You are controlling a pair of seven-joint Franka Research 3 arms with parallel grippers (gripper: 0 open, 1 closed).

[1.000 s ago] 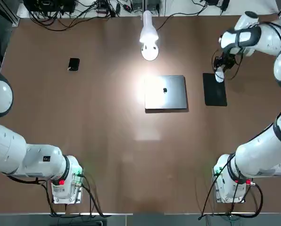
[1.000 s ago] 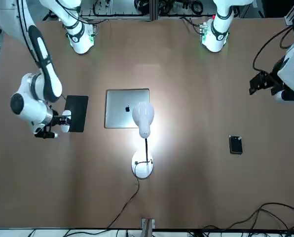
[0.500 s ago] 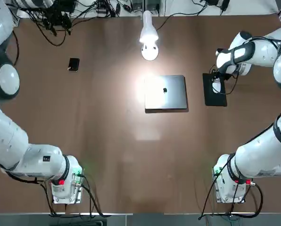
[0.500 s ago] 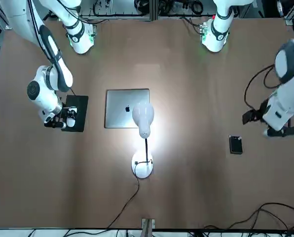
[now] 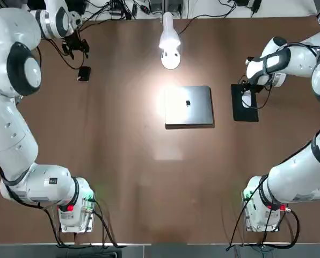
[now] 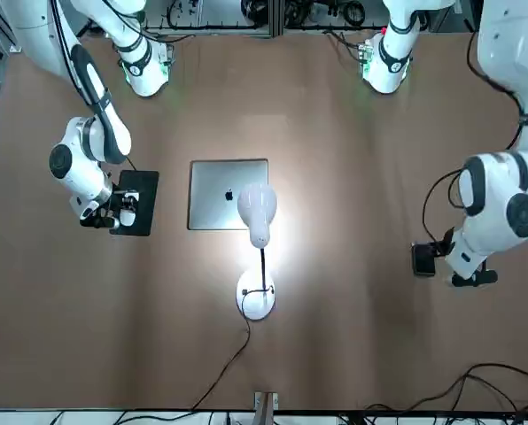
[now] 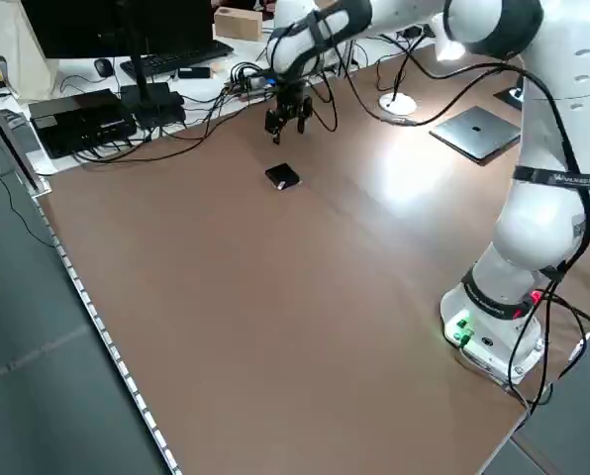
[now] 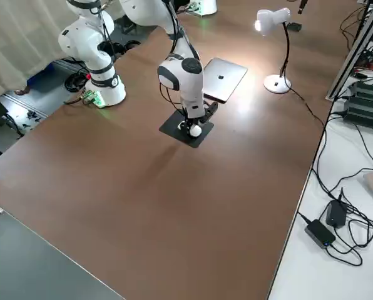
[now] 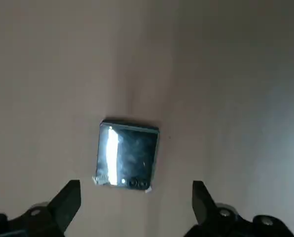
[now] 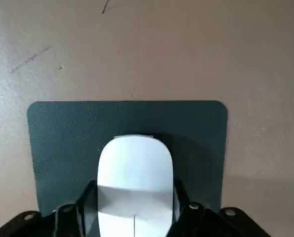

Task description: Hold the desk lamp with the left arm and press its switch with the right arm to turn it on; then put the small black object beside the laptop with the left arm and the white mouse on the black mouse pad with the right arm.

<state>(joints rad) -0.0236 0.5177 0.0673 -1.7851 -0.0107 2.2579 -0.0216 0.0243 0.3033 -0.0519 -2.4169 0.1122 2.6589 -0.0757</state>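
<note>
Left gripper (image 9: 136, 182) gapes above the black phone (image 9: 127, 155); right gripper (image 10: 135, 182), parted around the mouse (image 10: 134, 163), partly hides the mouse pad (image 10: 63, 138)

Looks like a robotics lab. Has 2 white robot arms, the left arm (image 5: 12, 129) and the right arm (image 5: 305, 161), mounted at the edge of 1 broad brown table (image 5: 149, 183). Shows black cables (image 8: 369, 234) and 2 power adapters (image 8: 320, 234) on a white bench (image 8: 324, 269), plus 1 monitor (image 7: 77, 28) and 1 keyboard (image 7: 176, 60). Includes metal framing (image 8: 360, 51) and, behind the arms, a pale curtain (image 8: 24, 40).
</note>
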